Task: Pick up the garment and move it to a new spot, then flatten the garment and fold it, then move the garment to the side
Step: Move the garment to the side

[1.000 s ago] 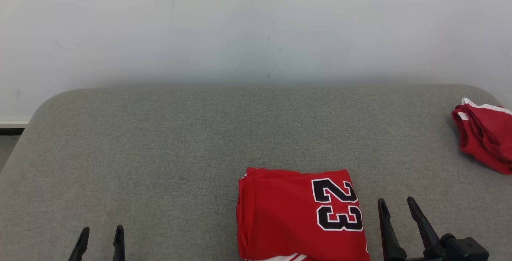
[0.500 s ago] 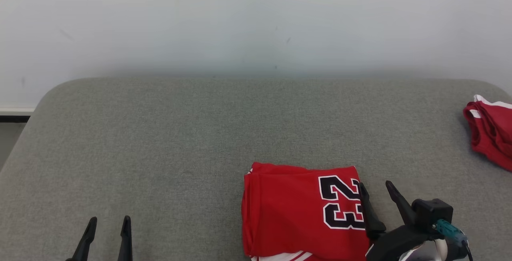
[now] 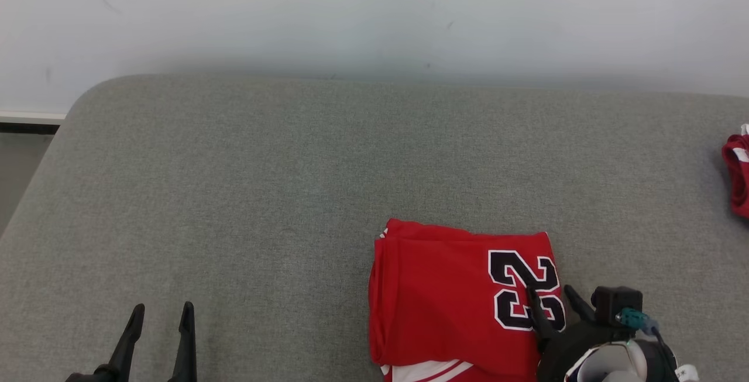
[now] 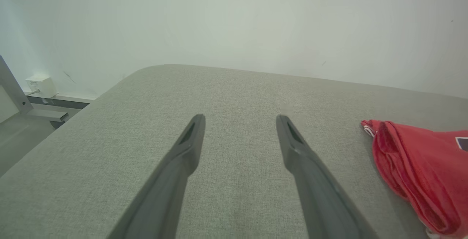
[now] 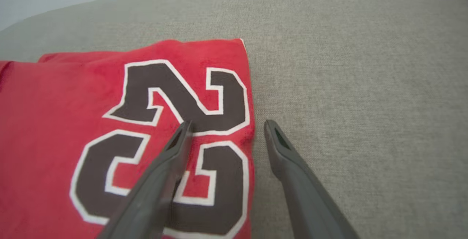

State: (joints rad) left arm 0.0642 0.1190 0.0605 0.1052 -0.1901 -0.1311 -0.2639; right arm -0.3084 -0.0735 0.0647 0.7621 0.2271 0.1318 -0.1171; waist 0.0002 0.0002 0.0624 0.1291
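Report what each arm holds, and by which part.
Nothing is held. Right jaws stand open astride the edge of the numbered jersey; left jaws open above grey cushion.

Bright, even, soft light; faint shadows; wrist views slightly soft.

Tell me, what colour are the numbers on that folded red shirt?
The numbers are black with white outlines; the right wrist view shows them best.

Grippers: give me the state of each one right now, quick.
Left gripper: open, holding nothing, above the grey surface.
Right gripper: open, holding nothing, fingers straddling the edge of the folded red jersey.
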